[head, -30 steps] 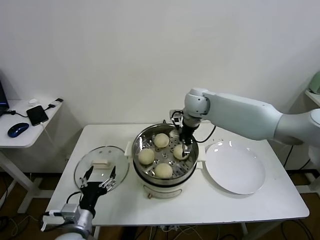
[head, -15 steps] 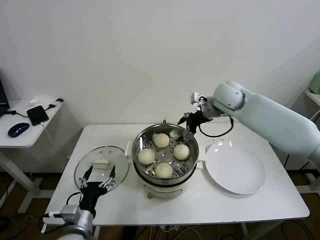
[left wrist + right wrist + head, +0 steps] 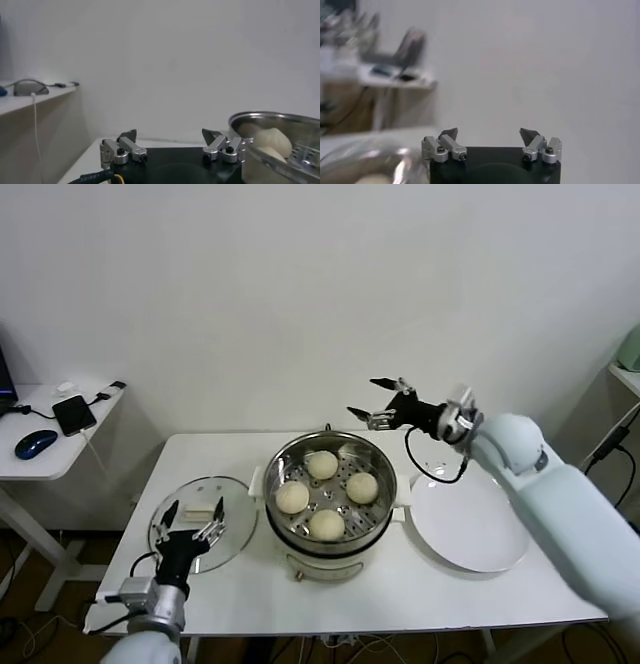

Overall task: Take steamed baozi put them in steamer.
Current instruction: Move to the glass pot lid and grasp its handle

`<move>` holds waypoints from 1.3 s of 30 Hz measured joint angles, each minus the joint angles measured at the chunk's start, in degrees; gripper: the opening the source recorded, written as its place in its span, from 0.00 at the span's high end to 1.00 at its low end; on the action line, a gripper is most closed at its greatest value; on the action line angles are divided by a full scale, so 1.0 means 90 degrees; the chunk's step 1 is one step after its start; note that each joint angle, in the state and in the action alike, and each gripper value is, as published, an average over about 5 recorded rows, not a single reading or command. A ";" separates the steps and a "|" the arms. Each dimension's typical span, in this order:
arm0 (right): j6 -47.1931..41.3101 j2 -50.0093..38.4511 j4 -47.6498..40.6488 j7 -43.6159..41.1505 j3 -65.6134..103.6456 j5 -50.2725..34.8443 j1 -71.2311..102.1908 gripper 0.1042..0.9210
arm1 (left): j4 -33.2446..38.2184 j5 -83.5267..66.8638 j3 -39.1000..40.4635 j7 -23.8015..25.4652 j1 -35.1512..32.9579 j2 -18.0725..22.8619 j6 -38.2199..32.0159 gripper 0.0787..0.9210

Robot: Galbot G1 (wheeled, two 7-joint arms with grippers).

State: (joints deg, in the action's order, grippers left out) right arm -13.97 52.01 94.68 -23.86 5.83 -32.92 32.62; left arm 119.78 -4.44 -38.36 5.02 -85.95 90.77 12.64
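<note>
The steamer stands mid-table, a shiny steel pot on a cream base. Several cream-white baozi lie on its perforated tray, among them one at the back, one on the right and one at the front. My right gripper hangs open and empty in the air behind and above the steamer's right rim; the right wrist view shows its fingers spread with nothing between them. My left gripper sits low at the front left, open and empty, with the steamer and a baozi beside it.
A round glass lid with a white knob lies left of the steamer, under my left gripper. A flat white plate lies bare to the right. A side table with a phone and mouse stands at the far left.
My right gripper has lifted out of the steamer and drawn back to the right, open, leaving a baozi on the tray's right side. The left gripper has shifted only slightly.
</note>
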 measured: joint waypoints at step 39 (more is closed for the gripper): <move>0.1881 0.2294 0.1264 0.1859 0.3400 -0.0157 0.4883 0.12 | -0.3412 0.8843 0.0229 -0.1454 0.1346 -0.1495 -0.1598 0.12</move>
State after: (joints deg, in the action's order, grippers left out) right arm 2.95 72.65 106.06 -7.13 36.44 -34.34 76.57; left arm 89.07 75.14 -36.30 -8.07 -73.84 77.31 -1.74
